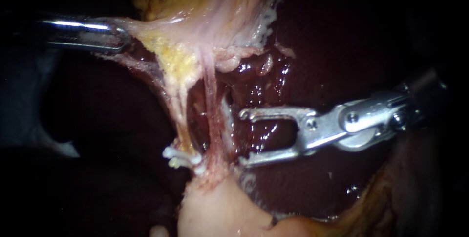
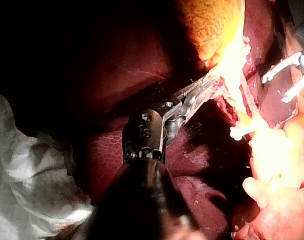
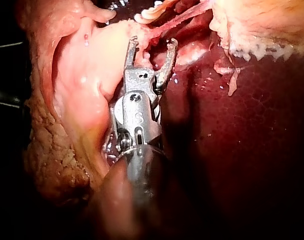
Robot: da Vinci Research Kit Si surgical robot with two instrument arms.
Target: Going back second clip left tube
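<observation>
Left tube (image 1: 177,112): a thin, soft, wet strand, stretched taut above the white clips (image 1: 178,158) at its lower end. Judged easily torn.

Left instrument (image 1: 122,36): hand clamped on the tissue fold (image 1: 146,29).

Right instrument (image 1: 243,138): hand wide open and empty, just beside the tubes.

Recommended purchase: squarely across the bare span above the clips.

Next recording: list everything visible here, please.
liver: one, dark red, behind everything
gallbladder: one, pale yellow, above the tubes
left tube: one, yellowish, stretched down from the gallbladder
right tube: one, pink, beside it
clips: two seen, white, low on the left tube
cloth: one, white, beside the left shaft
left instrument: one, silver, jaws shut on the gallbladder's edge
right instrument: one, silver, jaws open, empty, right of the tubes
</observation>
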